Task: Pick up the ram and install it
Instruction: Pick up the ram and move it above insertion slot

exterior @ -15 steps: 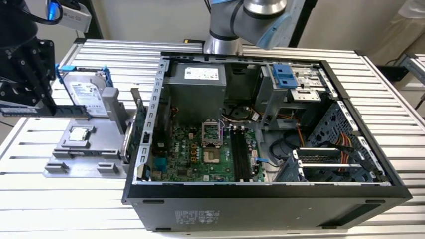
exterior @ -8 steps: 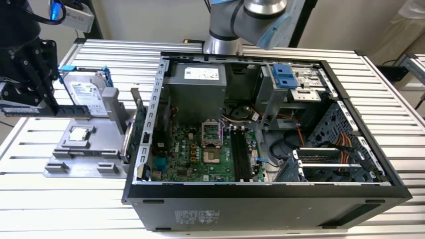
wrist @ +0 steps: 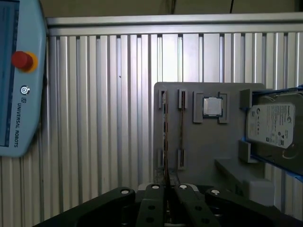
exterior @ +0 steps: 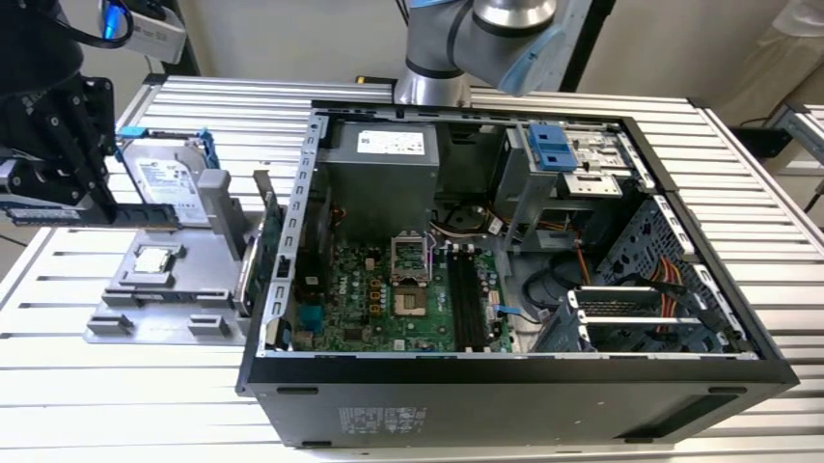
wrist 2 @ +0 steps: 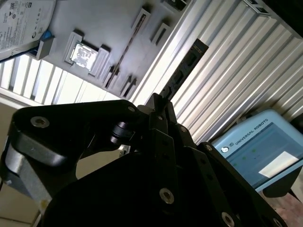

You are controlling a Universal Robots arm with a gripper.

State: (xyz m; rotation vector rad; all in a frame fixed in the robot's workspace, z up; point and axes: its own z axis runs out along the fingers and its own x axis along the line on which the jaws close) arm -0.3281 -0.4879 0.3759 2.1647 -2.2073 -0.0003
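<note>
Gripper (exterior: 91, 193) clamped on ram (exterior: 142, 218), lifted off tray (exterior: 168, 309), approx over tray's edge at the exterior view's left, well apart from case (exterior: 515, 371). Ram prob. light, stiff, thin, fragile: hold flat faces mid-length, avoid contact edge.

Table: we saw a ribbed aluminium table top (exterior: 116, 415) spanning the scene | Neighbour: we noted another ribbed aluminium surface (exterior: 801, 130) at the exterior view's right, apart from it | Wall: we found a plain pale wall (exterior: 296, 39) behind | Light: we logged bright glare along the ribs in both wrist views.
</note>
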